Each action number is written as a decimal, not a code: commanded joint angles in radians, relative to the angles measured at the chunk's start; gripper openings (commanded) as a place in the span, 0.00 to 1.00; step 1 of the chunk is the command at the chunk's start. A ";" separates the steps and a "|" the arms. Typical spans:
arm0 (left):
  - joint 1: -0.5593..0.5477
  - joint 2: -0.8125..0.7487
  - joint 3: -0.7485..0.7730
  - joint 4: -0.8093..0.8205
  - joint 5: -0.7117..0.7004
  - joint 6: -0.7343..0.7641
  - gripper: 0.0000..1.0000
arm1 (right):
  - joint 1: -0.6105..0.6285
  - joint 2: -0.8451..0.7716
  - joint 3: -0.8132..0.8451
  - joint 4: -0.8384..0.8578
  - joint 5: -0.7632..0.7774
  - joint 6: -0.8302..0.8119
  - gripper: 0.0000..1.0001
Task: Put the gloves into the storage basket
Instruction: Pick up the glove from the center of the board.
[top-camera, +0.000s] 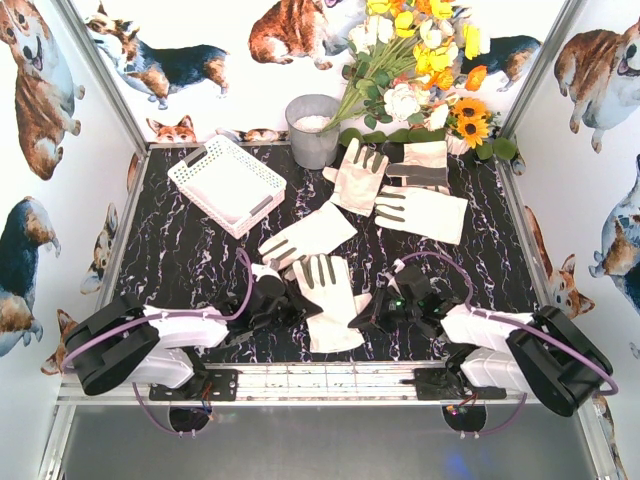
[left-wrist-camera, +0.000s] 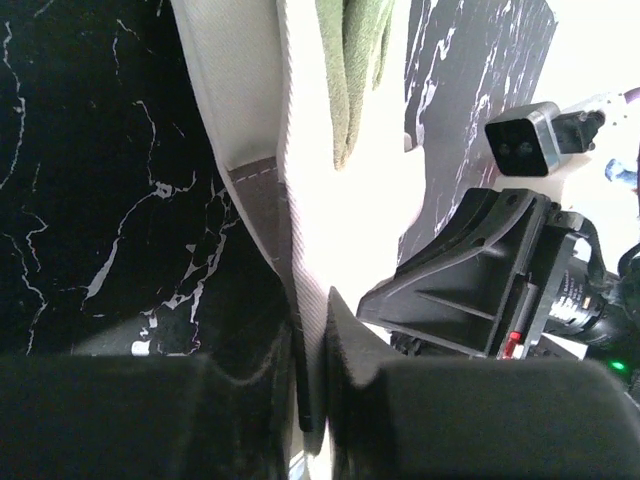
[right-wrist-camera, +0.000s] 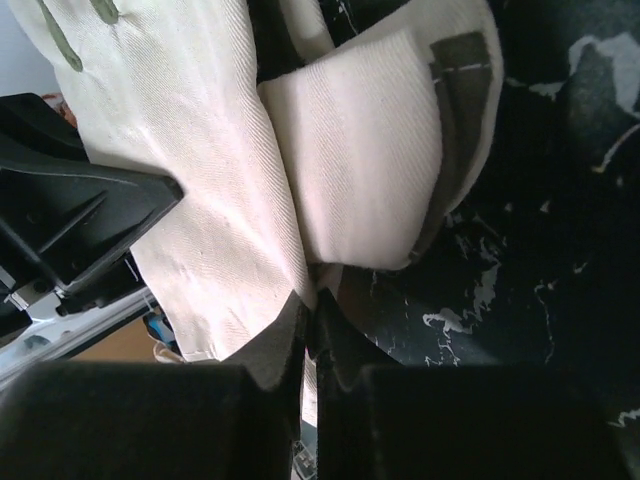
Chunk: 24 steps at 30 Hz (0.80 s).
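Several cream-white gloves lie on the black marbled table. The nearest glove (top-camera: 330, 285) lies between my two grippers. My left gripper (top-camera: 293, 308) is shut on its left edge; in the left wrist view the jaws (left-wrist-camera: 312, 310) pinch the cream fabric (left-wrist-camera: 300, 150) by a grey patch. My right gripper (top-camera: 368, 312) is shut on its right side; in the right wrist view the jaws (right-wrist-camera: 312, 305) clamp the folded fabric (right-wrist-camera: 240, 190). The white lattice storage basket (top-camera: 228, 185) stands at the back left, with nothing in it. Other gloves lie mid-table (top-camera: 308, 235), right (top-camera: 422, 212) and at the back (top-camera: 358, 175), (top-camera: 420, 165).
A grey metal bucket (top-camera: 312, 130) stands at the back centre, next to the basket. Artificial flowers (top-camera: 420, 60) lean over the back right, above the far gloves. Corgi-print walls close in the table on three sides.
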 joint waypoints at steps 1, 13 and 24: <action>0.000 -0.042 -0.008 -0.053 -0.028 0.026 0.18 | -0.002 -0.030 0.047 -0.115 0.027 -0.041 0.00; 0.000 -0.211 -0.089 -0.110 0.011 0.033 0.80 | -0.014 -0.145 0.127 -0.238 0.006 0.064 0.00; 0.000 -0.216 -0.177 0.115 0.072 -0.059 1.00 | -0.030 -0.273 0.096 -0.198 0.034 0.211 0.00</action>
